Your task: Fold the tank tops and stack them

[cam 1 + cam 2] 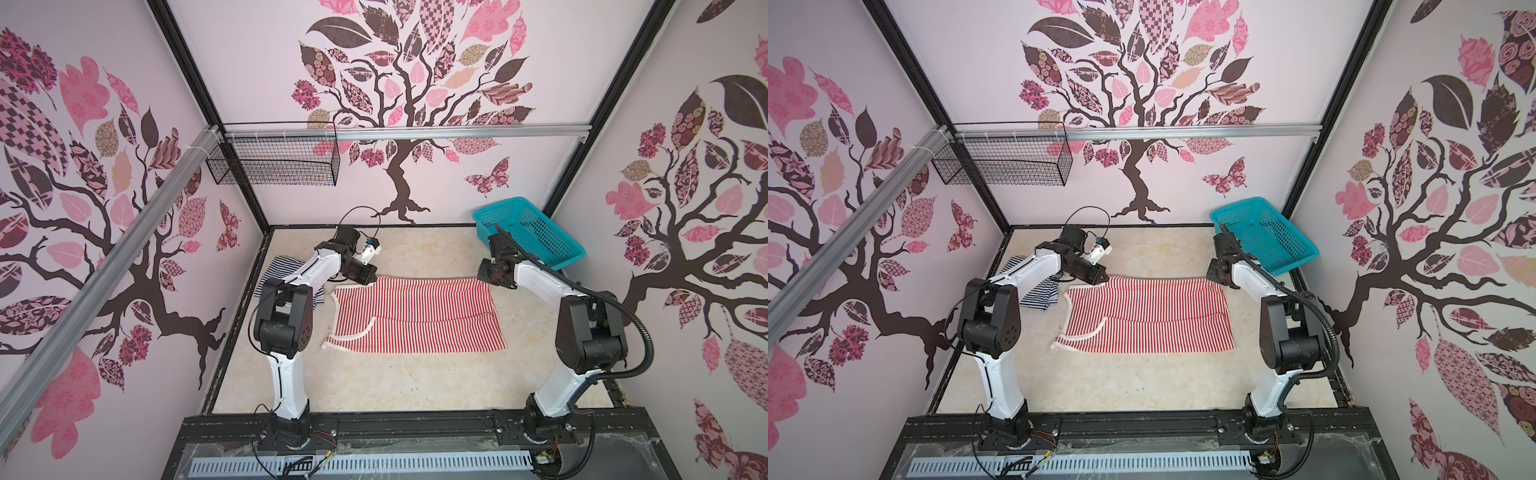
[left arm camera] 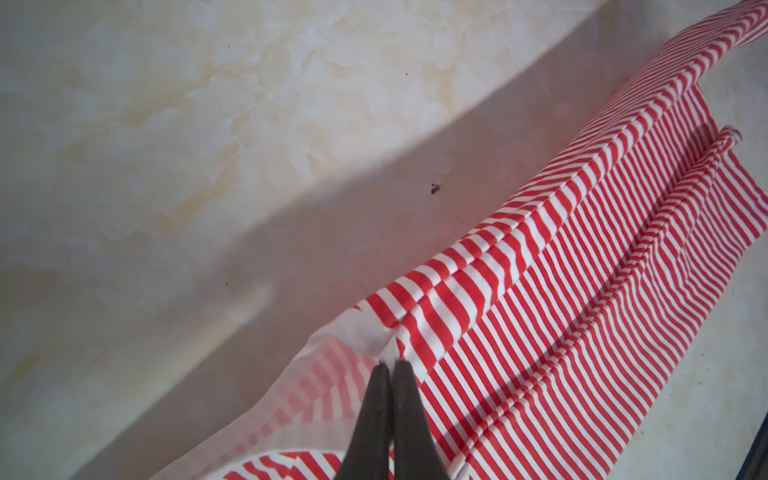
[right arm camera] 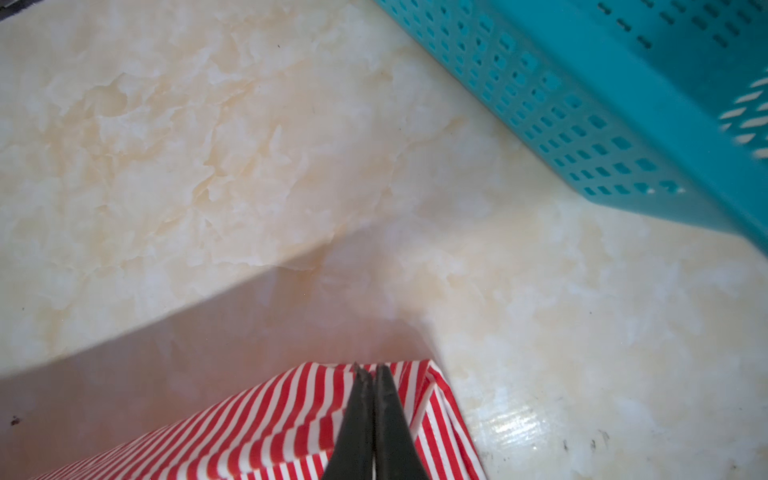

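The red-and-white tank top lies spread across the middle of the table, pale-edged neck and armholes to the left. Its far edge is raised slightly and casts a shadow. My left gripper is shut on the far left corner at the pale edging. At the far right corner my right gripper is shut on the striped cloth. The navy-and-white tank top lies folded at the left, partly hidden by the left arm.
A teal mesh basket stands at the back right corner, close behind the right arm. A black wire basket hangs on the back wall at the left. Bare marble-look table lies in front of the red top.
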`<state>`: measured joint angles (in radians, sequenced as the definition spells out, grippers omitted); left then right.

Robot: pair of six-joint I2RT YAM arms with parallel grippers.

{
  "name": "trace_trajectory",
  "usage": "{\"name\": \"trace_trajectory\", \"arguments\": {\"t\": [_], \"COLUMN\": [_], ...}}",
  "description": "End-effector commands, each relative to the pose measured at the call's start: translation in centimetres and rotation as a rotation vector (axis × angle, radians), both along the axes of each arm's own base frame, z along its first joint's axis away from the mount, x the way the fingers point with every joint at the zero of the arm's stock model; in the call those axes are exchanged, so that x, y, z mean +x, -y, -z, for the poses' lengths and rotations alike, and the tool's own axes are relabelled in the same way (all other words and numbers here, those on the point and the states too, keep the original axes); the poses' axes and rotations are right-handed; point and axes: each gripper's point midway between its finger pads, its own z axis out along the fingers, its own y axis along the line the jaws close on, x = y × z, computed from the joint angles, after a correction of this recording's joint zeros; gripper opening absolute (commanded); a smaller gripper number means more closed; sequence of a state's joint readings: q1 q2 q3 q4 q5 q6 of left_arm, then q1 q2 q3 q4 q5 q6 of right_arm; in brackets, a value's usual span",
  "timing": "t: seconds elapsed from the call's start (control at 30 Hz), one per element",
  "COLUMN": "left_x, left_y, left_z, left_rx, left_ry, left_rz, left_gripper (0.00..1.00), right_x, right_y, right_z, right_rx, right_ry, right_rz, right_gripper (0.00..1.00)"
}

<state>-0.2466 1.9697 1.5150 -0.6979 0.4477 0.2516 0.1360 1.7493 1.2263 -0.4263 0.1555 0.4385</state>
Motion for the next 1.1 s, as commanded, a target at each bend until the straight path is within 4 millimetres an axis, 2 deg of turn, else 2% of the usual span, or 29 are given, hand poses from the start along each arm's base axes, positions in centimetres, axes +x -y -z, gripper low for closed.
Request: {"name": "trace_trajectory", "arguments": {"t": [0.0, 0.2, 0.5, 0.7, 0.77, 0.83, 0.9, 0.97, 1.07], "left_x": [-1.7, -4.3, -6.8, -8.2, -8.9, -9.6, -9.9, -9.8, -9.3], "left_y": [0.1, 0.1, 0.3, 0.4, 0.5, 0.6, 0.5, 0.2, -0.7], "left_z": [0.8, 2.4, 3.6, 5.2, 5.6, 6.0, 6.0, 5.9, 5.1], "left_rx": [-0.022, 0.011, 0.030, 0.086, 0.097, 0.112, 0.131, 0.154, 0.198], "left_ry": [-0.024, -0.054, -0.075, -0.087, -0.104, -0.115, -0.109, -0.099, -0.064], "left_rz": [0.029, 0.065, 0.096, 0.117, 0.132, 0.148, 0.149, 0.136, 0.101], "left_gripper": [0.00, 0.00, 0.00, 0.00, 0.00, 0.01, 0.09, 0.16, 0.21], "right_x": [-1.0, -2.8, -5.1, -6.1, -6.2, -6.3, -6.3, -6.4, -6.5], "right_y": [0.7, 1.0, 1.2, 0.9, 0.9, 0.8, 0.8, 0.5, 0.0], "right_z": [-0.2, 1.0, 2.2, 3.1, 3.3, 3.2, 2.7, 2.0, 0.4], "right_rx": [-0.009, -0.006, -0.001, 0.018, 0.019, 0.023, 0.031, 0.052, 0.088], "right_ry": [0.004, -0.019, -0.041, -0.053, -0.060, -0.062, -0.055, -0.036, 0.016], "right_rz": [0.035, 0.048, 0.050, 0.043, 0.042, 0.039, 0.040, 0.041, 0.045], "right_gripper": [0.00, 0.00, 0.00, 0.00, 0.06, 0.21, 0.33, 0.37, 0.39]}}
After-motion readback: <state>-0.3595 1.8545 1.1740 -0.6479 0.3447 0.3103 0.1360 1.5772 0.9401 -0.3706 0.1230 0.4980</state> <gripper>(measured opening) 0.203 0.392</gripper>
